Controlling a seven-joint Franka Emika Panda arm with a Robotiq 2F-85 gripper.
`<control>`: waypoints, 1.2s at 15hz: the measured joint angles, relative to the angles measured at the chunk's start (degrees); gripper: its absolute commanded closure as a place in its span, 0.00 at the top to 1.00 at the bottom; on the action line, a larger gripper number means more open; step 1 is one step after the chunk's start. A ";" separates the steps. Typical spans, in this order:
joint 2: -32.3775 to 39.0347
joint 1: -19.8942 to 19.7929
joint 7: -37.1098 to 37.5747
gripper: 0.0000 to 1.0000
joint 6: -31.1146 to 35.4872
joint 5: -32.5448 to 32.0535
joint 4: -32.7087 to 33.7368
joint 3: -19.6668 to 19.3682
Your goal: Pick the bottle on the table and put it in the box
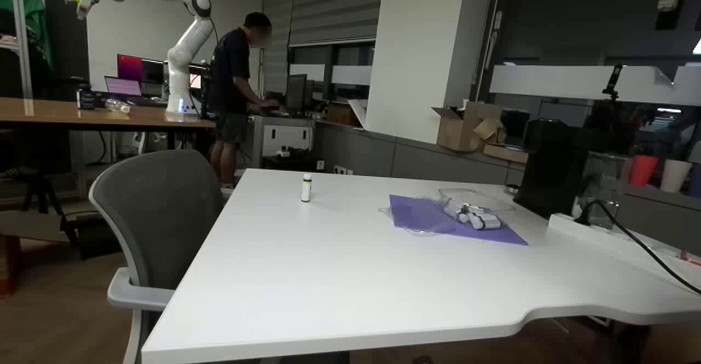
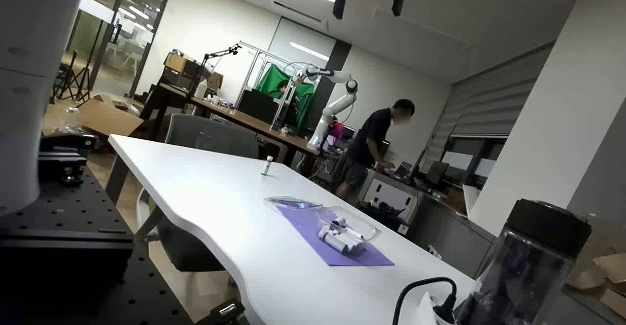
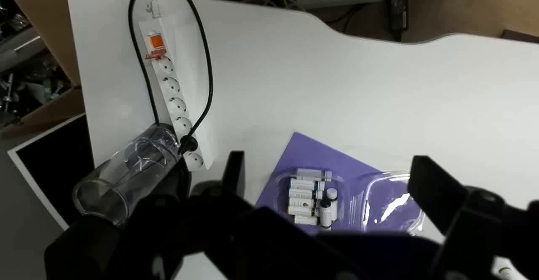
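A small white bottle [image 1: 306, 190] with a white cap stands upright on the white table [image 1: 339, 276], apart from the box; it shows in both exterior views [image 2: 266, 166]. In the wrist view a small part of it [image 3: 505, 269] shows at the lower right edge. The clear plastic box [image 2: 372, 231] lies open on a purple sheet [image 2: 313, 232] with several small bottles [image 3: 302, 198] inside. Its clear lid [image 3: 389, 206] lies open beside it. My gripper [image 2: 368, 14] is open and empty, high above the table; in the wrist view its fingers [image 3: 328, 164] are wide apart over the box.
A white power strip [image 3: 172, 88] with a looping black cable [image 3: 209, 67] lies near one table end. A large clear container with a black lid [image 2: 547, 227] stands beside it. A grey chair [image 1: 159, 216] stands at the table edge. Another arm and a person are in the background.
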 measured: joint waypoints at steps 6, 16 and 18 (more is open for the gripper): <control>-0.03 0.00 0.00 1.00 0.06 0.00 -0.02 0.00; 5.10 4.11 -2.47 1.00 5.46 1.30 0.02 -0.51; 11.06 7.76 -3.66 1.00 11.69 3.93 0.57 -0.49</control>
